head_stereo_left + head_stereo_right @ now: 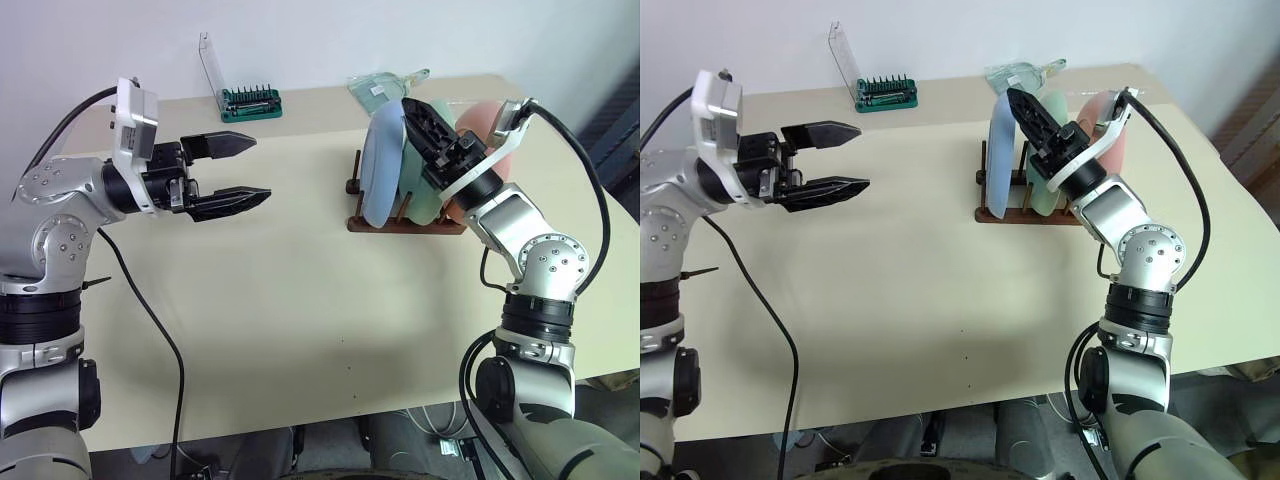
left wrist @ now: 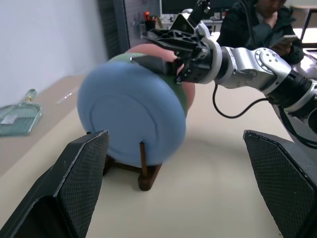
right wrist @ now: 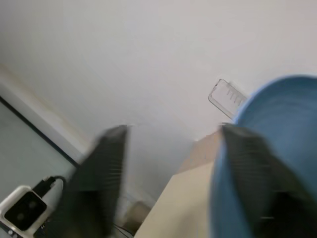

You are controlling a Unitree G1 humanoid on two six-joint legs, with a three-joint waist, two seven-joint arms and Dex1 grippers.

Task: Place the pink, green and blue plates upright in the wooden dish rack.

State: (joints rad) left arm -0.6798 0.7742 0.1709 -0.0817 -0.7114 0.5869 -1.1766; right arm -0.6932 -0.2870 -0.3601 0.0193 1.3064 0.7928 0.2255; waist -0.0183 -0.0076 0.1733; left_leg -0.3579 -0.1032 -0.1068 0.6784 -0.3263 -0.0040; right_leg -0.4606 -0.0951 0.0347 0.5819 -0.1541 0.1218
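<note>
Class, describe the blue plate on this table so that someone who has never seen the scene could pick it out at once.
Start at the far right part of the cream table, where a small dark wooden dish rack stands. Three plates stand upright in it, side by side. The blue plate is the outermost one on the side facing the middle of the table, next to the green plate, with the pink plate at the far end.

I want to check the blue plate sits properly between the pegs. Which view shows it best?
The left wrist view: the blue plate faces the camera, upright, its lower edge in the wooden rack. Both eye views show it edge-on, partly behind the right claw. The right wrist view catches a large part of its face, behind a finger.
</note>
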